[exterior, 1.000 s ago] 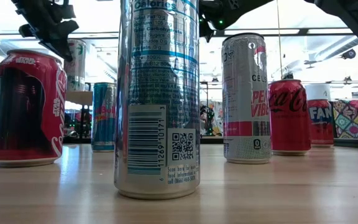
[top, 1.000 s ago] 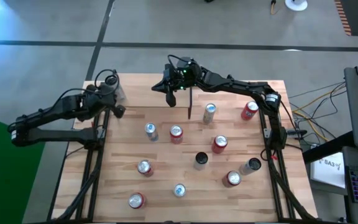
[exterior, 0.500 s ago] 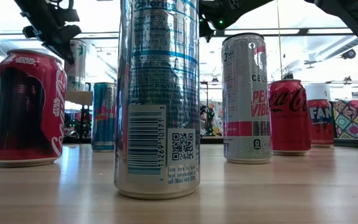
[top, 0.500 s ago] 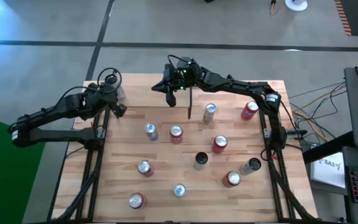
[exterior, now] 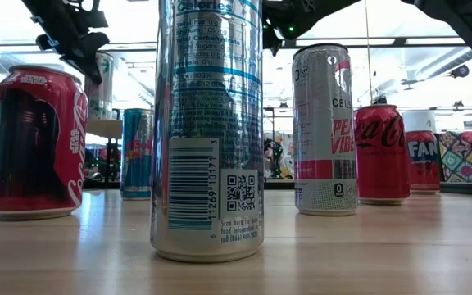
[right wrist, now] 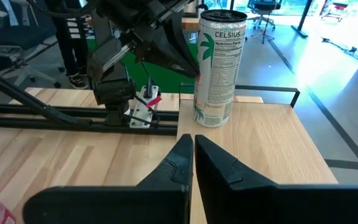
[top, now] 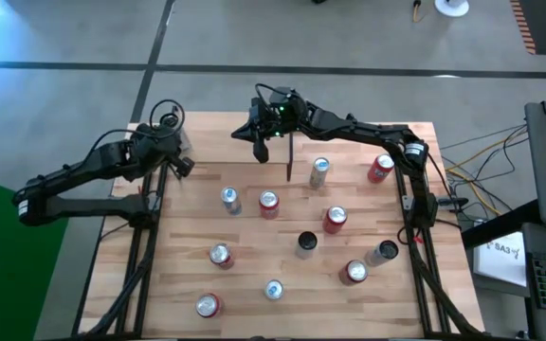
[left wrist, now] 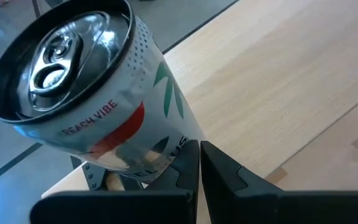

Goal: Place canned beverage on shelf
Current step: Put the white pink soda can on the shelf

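Can (left wrist: 98,106) on shelf (right wrist: 247,134); left tool (left wrist: 199,163) shut, empty, beside it.

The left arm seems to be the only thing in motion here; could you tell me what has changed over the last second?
The left gripper, fingers shut and empty, has moved slightly toward the Celsius can standing on the shelf. The can stayed upright, untouched. The right gripper, also shut, and the cans on the table did not move.
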{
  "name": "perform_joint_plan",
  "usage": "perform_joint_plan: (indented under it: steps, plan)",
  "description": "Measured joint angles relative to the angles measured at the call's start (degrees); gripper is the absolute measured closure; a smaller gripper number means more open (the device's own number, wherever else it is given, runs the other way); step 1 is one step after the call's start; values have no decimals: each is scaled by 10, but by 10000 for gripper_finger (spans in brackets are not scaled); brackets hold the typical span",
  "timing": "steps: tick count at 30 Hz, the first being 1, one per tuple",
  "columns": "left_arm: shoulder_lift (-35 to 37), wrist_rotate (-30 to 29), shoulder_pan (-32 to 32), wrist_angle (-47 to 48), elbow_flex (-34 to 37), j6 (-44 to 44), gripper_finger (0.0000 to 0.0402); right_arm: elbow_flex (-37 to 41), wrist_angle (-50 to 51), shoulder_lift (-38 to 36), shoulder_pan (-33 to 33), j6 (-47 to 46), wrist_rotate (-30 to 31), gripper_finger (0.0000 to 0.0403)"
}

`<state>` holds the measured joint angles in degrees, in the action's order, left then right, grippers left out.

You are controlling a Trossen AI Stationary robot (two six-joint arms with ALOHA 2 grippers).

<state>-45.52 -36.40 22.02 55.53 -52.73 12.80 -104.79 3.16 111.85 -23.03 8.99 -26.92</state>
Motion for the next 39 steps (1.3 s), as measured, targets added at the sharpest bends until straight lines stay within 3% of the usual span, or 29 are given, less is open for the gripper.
perform_joint_plan:
  steps: [8,14,21,28,39]
  plan:
    - [3,4,6,0,0,-4,402,0,0,0,0,1,0,394]
    - [13,119,6,23,-40,-2,402,0,2,0,0,4,0,394]
    - [-3,135,7,105,-102,18,402,0,10,0,0,15,0,394]
    - [-37,224,8,105,-144,-79,402,0,10,0,0,17,0,394]
    - [-111,205,62,204,-196,-160,402,0,13,0,0,16,0,394]
